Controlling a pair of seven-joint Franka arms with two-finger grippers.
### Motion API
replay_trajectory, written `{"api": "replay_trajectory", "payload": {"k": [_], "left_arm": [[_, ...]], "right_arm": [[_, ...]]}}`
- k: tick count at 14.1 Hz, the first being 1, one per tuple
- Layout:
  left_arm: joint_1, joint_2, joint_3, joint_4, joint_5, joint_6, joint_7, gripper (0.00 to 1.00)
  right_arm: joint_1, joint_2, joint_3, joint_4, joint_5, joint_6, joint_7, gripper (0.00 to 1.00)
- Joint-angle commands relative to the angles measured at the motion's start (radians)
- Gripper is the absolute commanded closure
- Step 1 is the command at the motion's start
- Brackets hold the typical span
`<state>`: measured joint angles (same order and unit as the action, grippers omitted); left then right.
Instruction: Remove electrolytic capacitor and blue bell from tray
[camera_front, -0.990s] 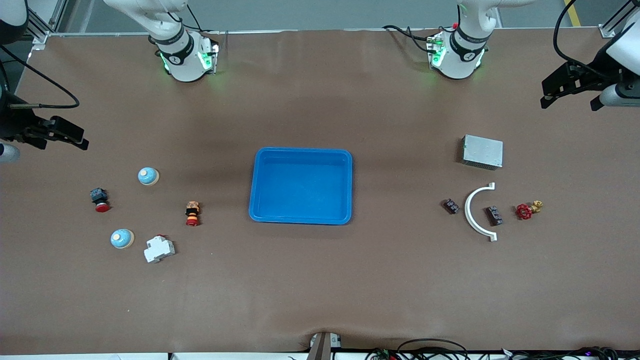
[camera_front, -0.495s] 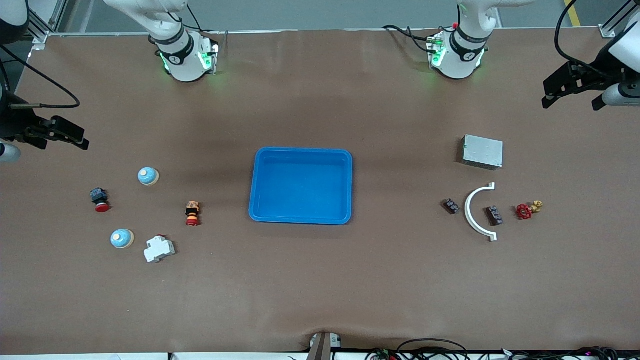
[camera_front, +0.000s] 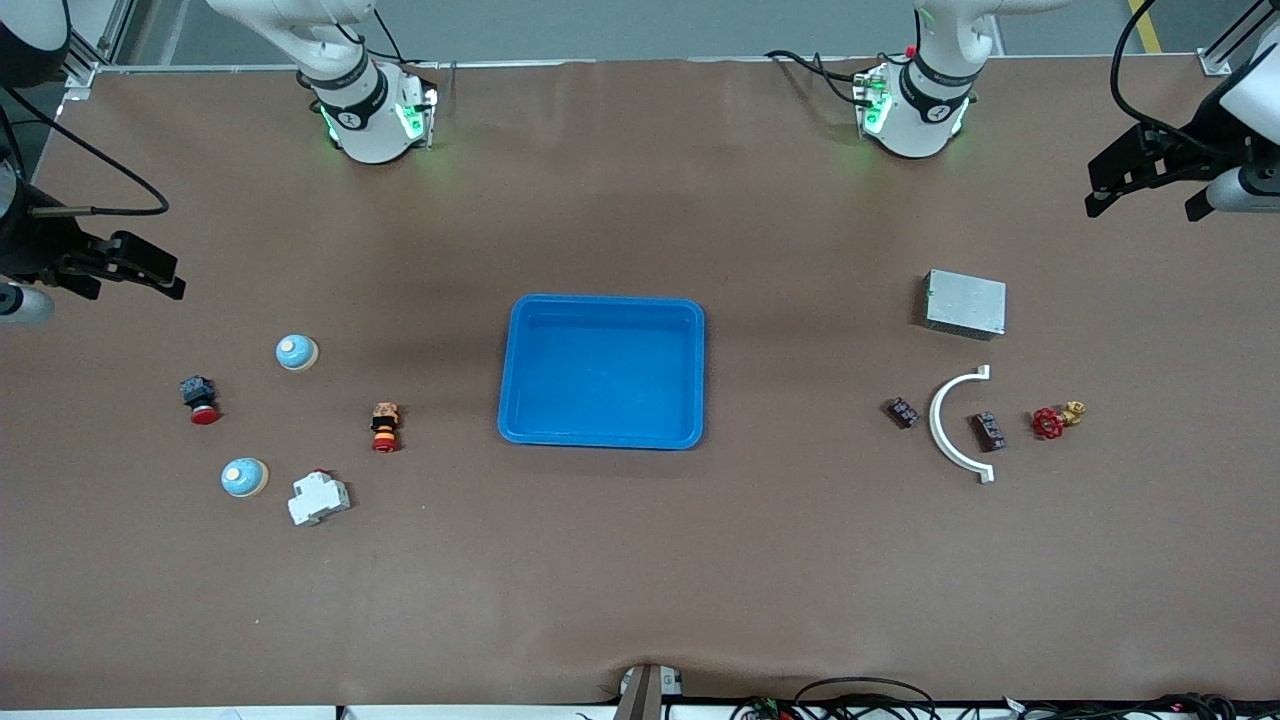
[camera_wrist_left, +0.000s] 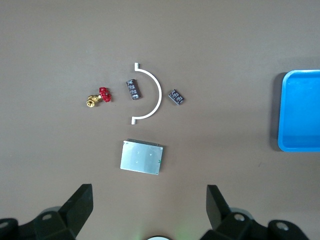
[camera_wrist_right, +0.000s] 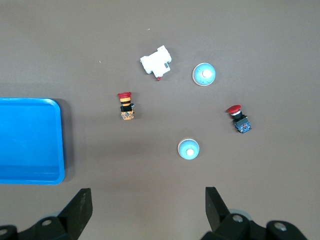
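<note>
1. You're seeing the left gripper (camera_front: 1140, 190) hanging spread and empty over the left arm's end of the table; the right gripper (camera_front: 130, 270) is hanging spread over the right arm's end.
2. Two capacitors (camera_front: 903, 412) (camera_front: 989, 431) are flanking the white arc (camera_front: 950, 425).
3. Two bells (camera_front: 297, 352) (camera_front: 244, 477) are sitting toward the right arm's end.
4. The blue tray (camera_front: 520, 330) is sitting mid-table, nothing in it.

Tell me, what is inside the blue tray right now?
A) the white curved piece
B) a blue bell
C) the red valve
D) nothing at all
D: the blue tray shows only its bare blue floor, while both blue bells, the red valve and the white curved piece lie on the table outside it.
</note>
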<state>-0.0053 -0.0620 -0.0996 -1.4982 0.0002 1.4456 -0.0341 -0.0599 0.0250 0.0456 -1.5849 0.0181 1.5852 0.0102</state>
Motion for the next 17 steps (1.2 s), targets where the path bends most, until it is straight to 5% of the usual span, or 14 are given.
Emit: {"api": "replay_trajectory", "payload": {"k": [1,17], "left_arm": [[0.005,0.002,-0.005,0.015,0.018,-0.016,0.008,0.0],[0.007,0.002,0.003,0.015,0.018,-0.016,0.016,0.0]], "right_arm": [[0.046,-0.016,-0.047,-0.012,-0.014,-0.001,0.013,0.0],[0.042,-0.014,-0.047,0.067,-0.006,-0.014,0.004,0.0]]}}
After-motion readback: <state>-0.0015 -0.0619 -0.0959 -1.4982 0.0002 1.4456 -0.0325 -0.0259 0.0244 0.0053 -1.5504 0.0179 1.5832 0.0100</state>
